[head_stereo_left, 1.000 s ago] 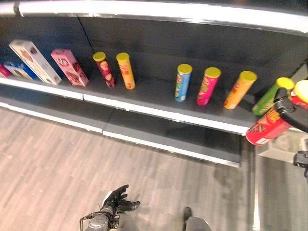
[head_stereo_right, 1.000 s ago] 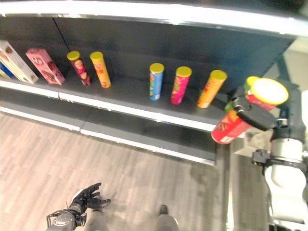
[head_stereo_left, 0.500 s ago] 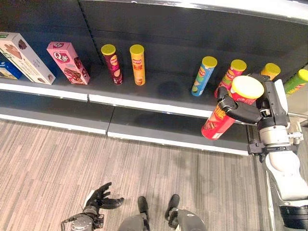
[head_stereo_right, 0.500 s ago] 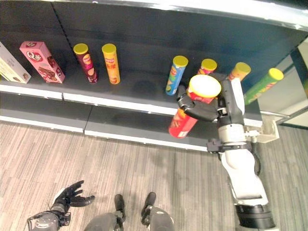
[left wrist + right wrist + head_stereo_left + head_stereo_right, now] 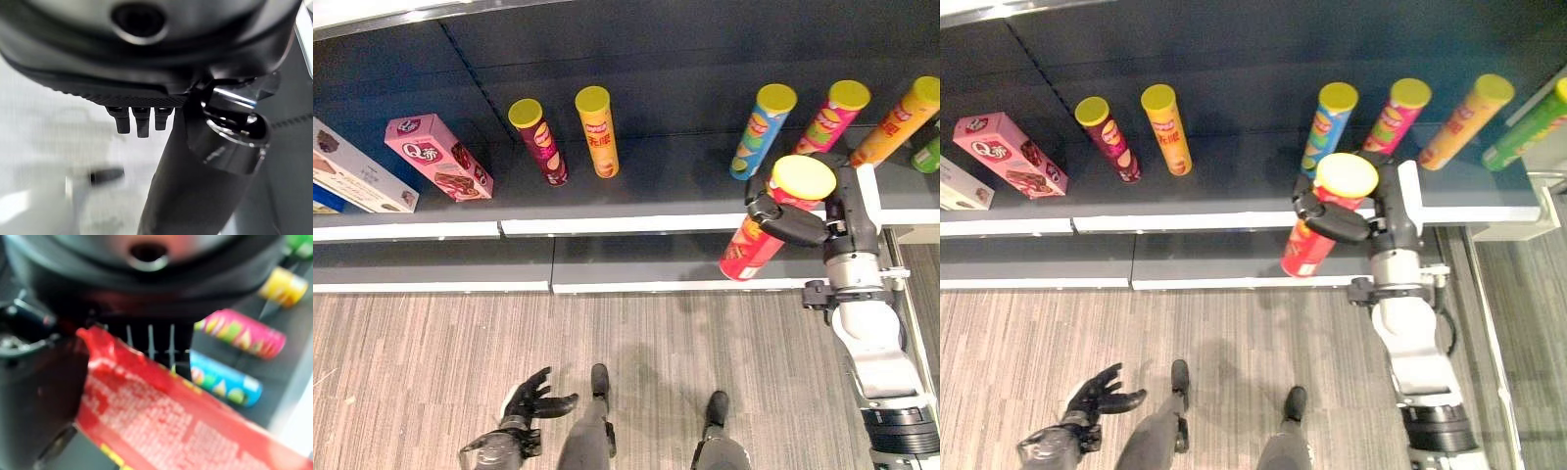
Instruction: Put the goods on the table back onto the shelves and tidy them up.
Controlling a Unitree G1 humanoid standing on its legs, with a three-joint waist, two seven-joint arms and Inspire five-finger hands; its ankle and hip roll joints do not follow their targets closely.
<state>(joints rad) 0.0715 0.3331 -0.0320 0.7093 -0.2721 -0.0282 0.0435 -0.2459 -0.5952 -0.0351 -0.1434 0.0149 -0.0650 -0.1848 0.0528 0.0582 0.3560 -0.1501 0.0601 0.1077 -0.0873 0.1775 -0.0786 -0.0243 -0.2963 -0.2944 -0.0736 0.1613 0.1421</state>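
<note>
Dark shelving [image 5: 636, 186] is facing the robot, whose right hand [image 5: 803, 220] is clasping a red can [image 5: 749, 250] near its lid in front of the shelf — light, stiff, slick, better gripped mid-body — while the left hand [image 5: 530, 401] is hanging slack.

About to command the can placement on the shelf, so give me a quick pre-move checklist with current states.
1. Grip: right hand is curled round the red can - ok.
2. Can attitude: the red can is about upright, in front of the shelf edge - ok for setting down.
3. Landing spot: open shelf between the orange can and the blue can - ok.
4. Neighbours: the blue can and the pink can stand just behind the hand; knock risk - not ok.
5. Left hand: low over the floor, fingers spread, holding nothing - ok.
6. Clearance under the shelf above - cannot tell.
</note>
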